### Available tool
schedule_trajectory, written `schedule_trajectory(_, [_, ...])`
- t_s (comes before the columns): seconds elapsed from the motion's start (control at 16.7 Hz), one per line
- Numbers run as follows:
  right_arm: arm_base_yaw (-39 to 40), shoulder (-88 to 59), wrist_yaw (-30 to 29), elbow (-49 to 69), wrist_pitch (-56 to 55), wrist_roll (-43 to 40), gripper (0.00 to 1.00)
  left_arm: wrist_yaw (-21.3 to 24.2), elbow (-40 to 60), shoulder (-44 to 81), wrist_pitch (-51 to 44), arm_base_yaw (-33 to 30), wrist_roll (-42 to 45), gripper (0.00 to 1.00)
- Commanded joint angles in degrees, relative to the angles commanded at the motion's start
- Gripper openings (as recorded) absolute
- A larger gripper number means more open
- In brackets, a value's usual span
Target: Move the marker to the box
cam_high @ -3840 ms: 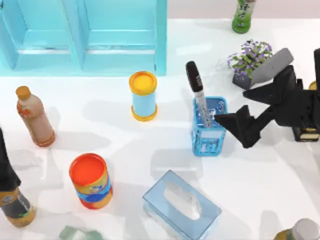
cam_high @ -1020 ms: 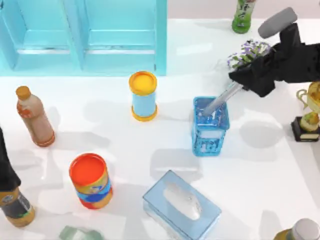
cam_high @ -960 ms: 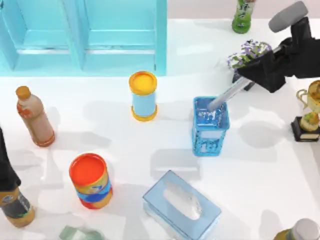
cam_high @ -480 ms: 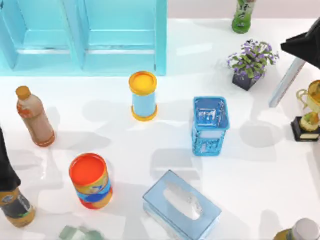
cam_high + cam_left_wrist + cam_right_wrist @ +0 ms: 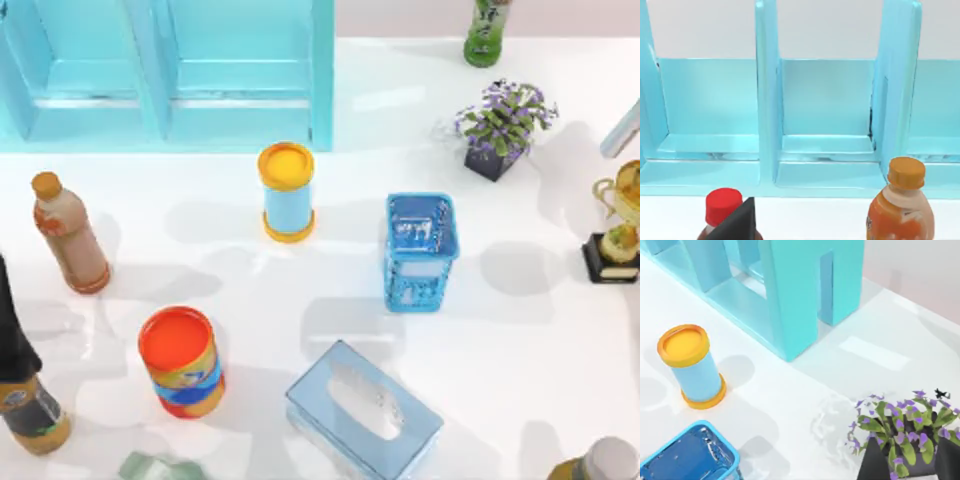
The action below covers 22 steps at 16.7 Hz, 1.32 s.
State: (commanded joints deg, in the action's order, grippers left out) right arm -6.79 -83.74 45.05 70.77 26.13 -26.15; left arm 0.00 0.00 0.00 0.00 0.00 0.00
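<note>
Only the grey barrel of the marker (image 5: 622, 130) shows, slanting in the air at the top view's right edge above the trophy; its black cap is out of view. The box, a blue mesh holder (image 5: 420, 285), stands upright mid-table with nothing in it; its rim (image 5: 690, 452) also shows in the right wrist view. My right gripper (image 5: 910, 462) hangs to the right of the potted plant, far right of the box, with two dark fingertips (image 5: 875, 465) framing the pot in its wrist view. My left gripper (image 5: 737, 227) is parked at the table's front left, by a red-capped bottle (image 5: 722, 205).
A teal shelf (image 5: 170, 70) spans the back left. Around the box stand a yellow-lidded blue can (image 5: 286, 190), an orange can (image 5: 181, 360), a tissue box (image 5: 362, 410), a potted plant (image 5: 500, 120), a trophy (image 5: 620, 225), a green bottle (image 5: 487, 30) and a tea bottle (image 5: 70, 235).
The right gripper drew the marker up out of the blue box and carried it right and back. The gripper has left the top view; only the barrel's end remains at the edge.
</note>
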Motion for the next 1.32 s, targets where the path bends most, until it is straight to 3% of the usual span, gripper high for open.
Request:
schedule_trajectory(0.42, [-21.58,9.75,-3.07,-1.38,12.89,-9.37,0.00,0.00,0.00,0.00,0.00,0.00,0.00,1.00])
schedule_trajectory(0.66, [-29.35,12.61,-6.62,-4.91,20.02,-13.19,0.00,0.00,0.00,0.00,0.00,0.00,0.00,1.00])
schedule_trajectory(1.08, [-29.59,12.26,-7.39,-6.20,19.84,-12.95,0.00,0.00,0.00,0.00,0.00,0.00,0.00,1.00])
schedule_trajectory(1.32, [-27.81,11.03,-8.81,-12.13,11.32,-10.51,0.00,0.00,0.00,0.00,0.00,0.00,0.00,1.00])
